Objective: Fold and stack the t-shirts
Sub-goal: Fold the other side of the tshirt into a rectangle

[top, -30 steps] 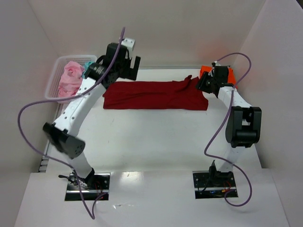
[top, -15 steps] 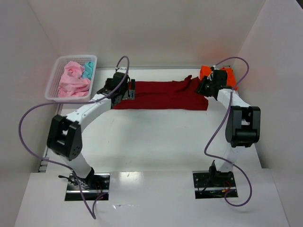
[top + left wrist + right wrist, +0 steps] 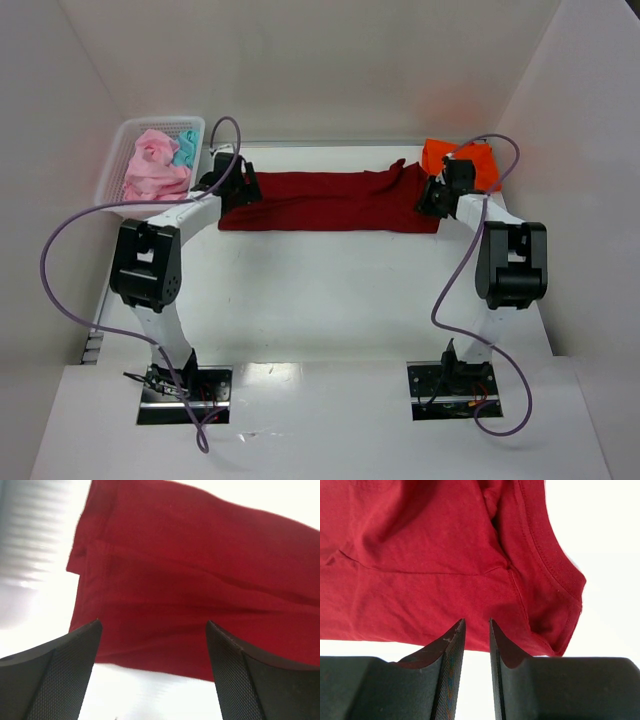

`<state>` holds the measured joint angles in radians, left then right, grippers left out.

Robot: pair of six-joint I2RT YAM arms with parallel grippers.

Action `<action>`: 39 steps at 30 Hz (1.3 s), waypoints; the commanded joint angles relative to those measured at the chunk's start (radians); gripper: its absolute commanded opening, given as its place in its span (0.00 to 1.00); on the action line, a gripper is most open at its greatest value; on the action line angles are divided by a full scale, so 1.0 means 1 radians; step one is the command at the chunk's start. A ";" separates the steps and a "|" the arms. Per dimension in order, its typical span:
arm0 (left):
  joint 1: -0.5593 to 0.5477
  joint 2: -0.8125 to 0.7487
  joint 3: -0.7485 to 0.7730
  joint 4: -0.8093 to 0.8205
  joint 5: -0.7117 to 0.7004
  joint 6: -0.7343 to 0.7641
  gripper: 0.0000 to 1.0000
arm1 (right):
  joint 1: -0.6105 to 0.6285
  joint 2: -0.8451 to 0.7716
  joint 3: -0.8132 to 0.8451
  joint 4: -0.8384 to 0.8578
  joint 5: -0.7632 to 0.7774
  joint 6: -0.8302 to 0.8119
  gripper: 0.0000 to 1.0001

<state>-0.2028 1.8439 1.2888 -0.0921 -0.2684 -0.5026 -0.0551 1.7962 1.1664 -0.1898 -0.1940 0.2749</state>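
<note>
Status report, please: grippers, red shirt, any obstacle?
Left gripper open over left end of red shirt. Right gripper nearly closed at its right end, grip unclear. Orange shirt lies beside that end.

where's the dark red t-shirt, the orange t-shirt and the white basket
dark red t-shirt (image 3: 330, 200): top view, middle of the cloth
orange t-shirt (image 3: 436, 156): top view, its right part
white basket (image 3: 110, 175): top view, its left wall
</note>
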 commanded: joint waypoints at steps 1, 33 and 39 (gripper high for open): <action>0.012 0.044 0.044 0.046 0.079 -0.017 0.89 | -0.003 0.031 -0.005 0.021 0.013 -0.022 0.31; 0.074 0.310 0.322 -0.172 0.040 -0.007 0.51 | -0.012 0.140 0.045 -0.039 0.073 -0.013 0.29; 0.083 0.310 0.331 -0.181 0.040 -0.030 0.37 | -0.021 0.140 0.045 -0.030 0.084 -0.013 0.27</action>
<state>-0.1326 2.1437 1.5803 -0.2699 -0.2127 -0.5060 -0.0578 1.9190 1.1858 -0.2050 -0.1505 0.2718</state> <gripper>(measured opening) 0.379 0.275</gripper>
